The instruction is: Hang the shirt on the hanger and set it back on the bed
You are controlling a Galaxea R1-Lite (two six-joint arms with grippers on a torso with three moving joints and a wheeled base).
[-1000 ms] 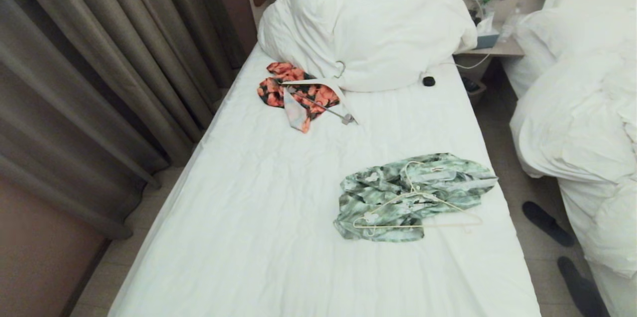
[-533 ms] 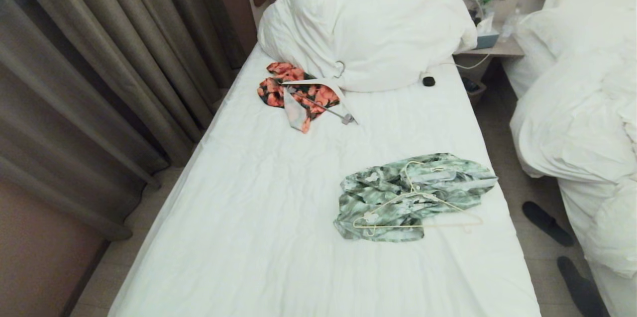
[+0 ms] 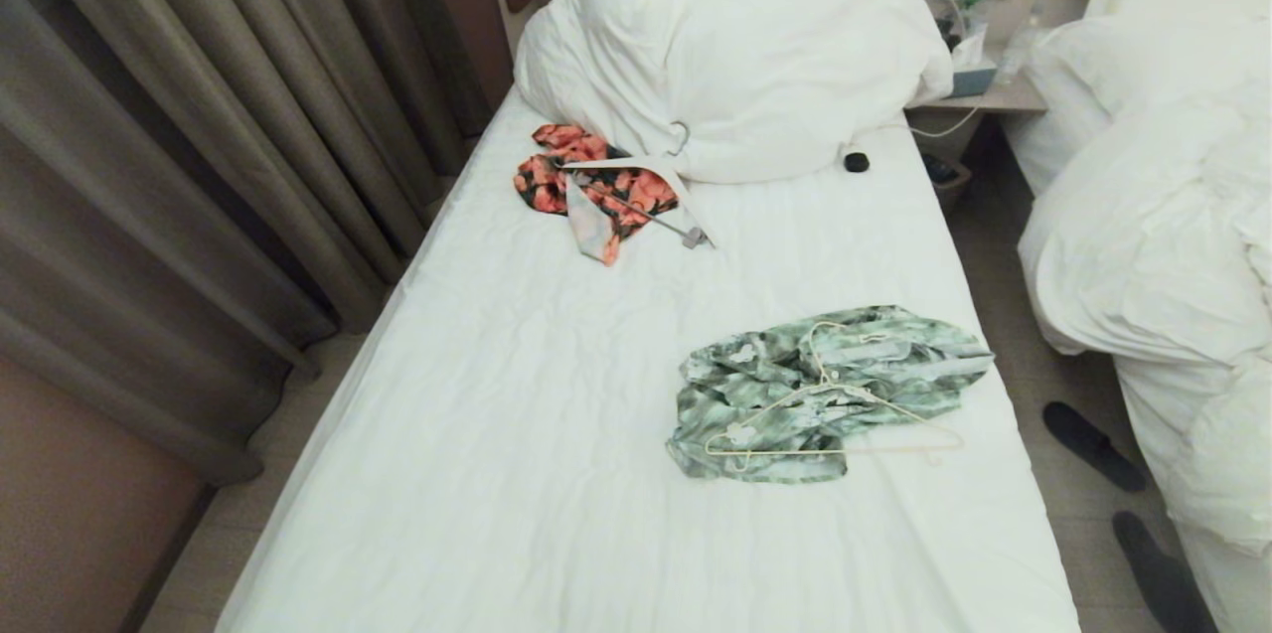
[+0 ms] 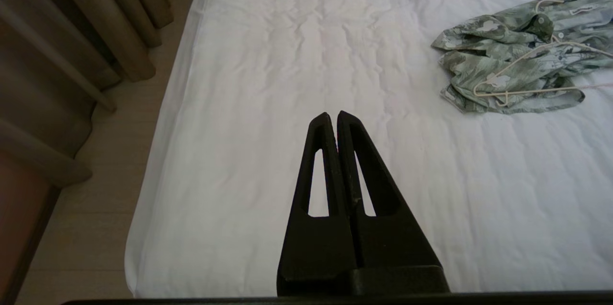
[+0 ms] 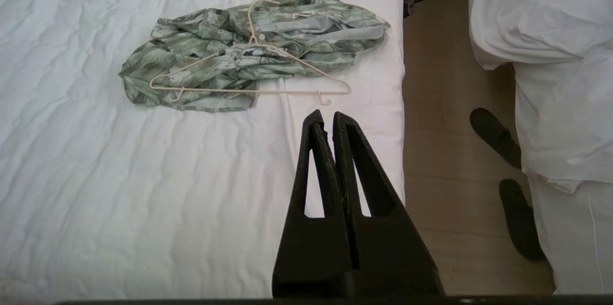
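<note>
The green and white shirt (image 3: 785,385) lies crumpled on the bed (image 3: 556,434), near its right edge. The thin cream hanger (image 3: 845,449) lies flat on top of the shirt, its hook toward the bed's head. Both show again in the wrist views: shirt (image 4: 503,41) (image 5: 210,51), hanger (image 4: 527,90) (image 5: 258,89). My left gripper (image 4: 333,114) is shut and empty over bare sheet, well short of the shirt. My right gripper (image 5: 324,114) is shut and empty just short of the hanger's bottom bar, near the bed's right edge. Neither arm shows in the head view.
An orange-red floral garment on a white hanger (image 3: 596,186) lies near the bunched white duvet (image 3: 735,47). A small dark object (image 3: 856,161) sits by the duvet. Curtains (image 3: 179,146) hang left. A second bed (image 3: 1163,216), a nightstand (image 3: 984,96) and dark slippers (image 3: 1093,444) stand right.
</note>
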